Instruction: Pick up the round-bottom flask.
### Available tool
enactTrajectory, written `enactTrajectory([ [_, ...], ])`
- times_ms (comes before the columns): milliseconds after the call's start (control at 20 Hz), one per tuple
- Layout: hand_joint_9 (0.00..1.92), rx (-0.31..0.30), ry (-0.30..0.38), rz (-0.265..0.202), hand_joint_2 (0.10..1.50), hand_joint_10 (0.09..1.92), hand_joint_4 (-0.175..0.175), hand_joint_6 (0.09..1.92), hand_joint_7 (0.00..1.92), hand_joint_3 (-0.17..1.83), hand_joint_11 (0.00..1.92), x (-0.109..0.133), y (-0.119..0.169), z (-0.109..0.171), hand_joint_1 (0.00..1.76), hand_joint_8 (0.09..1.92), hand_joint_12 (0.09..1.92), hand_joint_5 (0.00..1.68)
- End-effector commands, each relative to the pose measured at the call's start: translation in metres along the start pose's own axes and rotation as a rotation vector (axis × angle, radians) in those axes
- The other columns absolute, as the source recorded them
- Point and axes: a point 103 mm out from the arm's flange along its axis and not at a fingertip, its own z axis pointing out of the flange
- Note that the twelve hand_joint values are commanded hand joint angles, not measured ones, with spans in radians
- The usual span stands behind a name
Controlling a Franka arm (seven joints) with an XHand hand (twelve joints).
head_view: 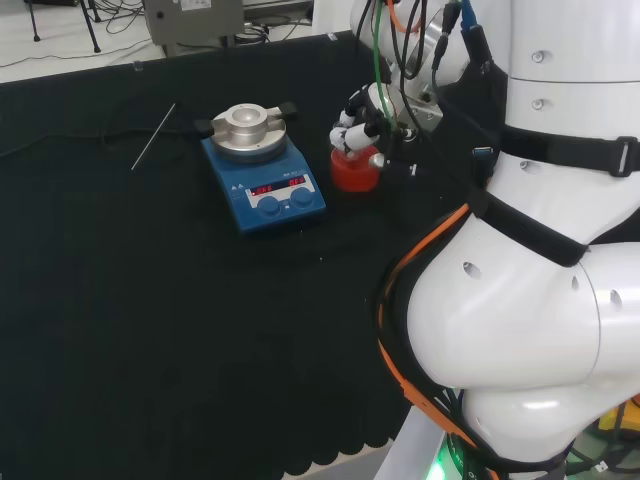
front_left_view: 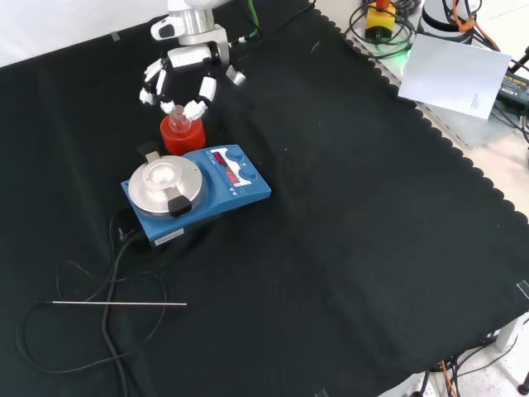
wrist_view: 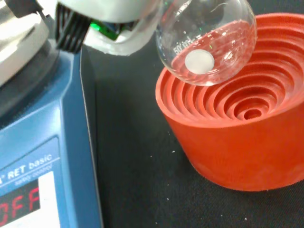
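Black cloth (front_left_view: 347, 248) mostly bare right of stirrer (front_left_view: 198, 186), front view. Hand (front_left_view: 183, 74) clamped round round-bottom flask (wrist_view: 206, 40), bulb lifted clear above red ribbed stand (wrist_view: 237, 128), beside stirrer's edge.

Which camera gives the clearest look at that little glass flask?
The wrist view: the flask is close and large above the red stand. In the front view its bulb shows small beneath the hand; in the head view the hand hides it.
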Motion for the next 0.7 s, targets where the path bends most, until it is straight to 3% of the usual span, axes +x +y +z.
enactTrajectory([
  [50, 0.69, -0.019, 0.011, 0.01, 0.59, 0.54, 0.175, 0.9, 0.52, 0.85, 0.37, 0.002, -0.01, -0.015, 1.12, 0.55, 1.28, 1.2],
  [550, 0.69, -0.039, 0.049, 0.027, 0.6, 0.54, 0.175, 0.9, 0.53, 0.85, 0.37, 0.009, -0.017, -0.036, 1.12, 0.55, 1.27, 1.2],
  [700, 0.69, -0.041, 0.048, 0.015, 0.6, 0.54, 0.175, 0.9, 0.53, 0.85, 0.37, 0.026, -0.018, -0.032, 1.12, 0.56, 1.27, 1.2],
])
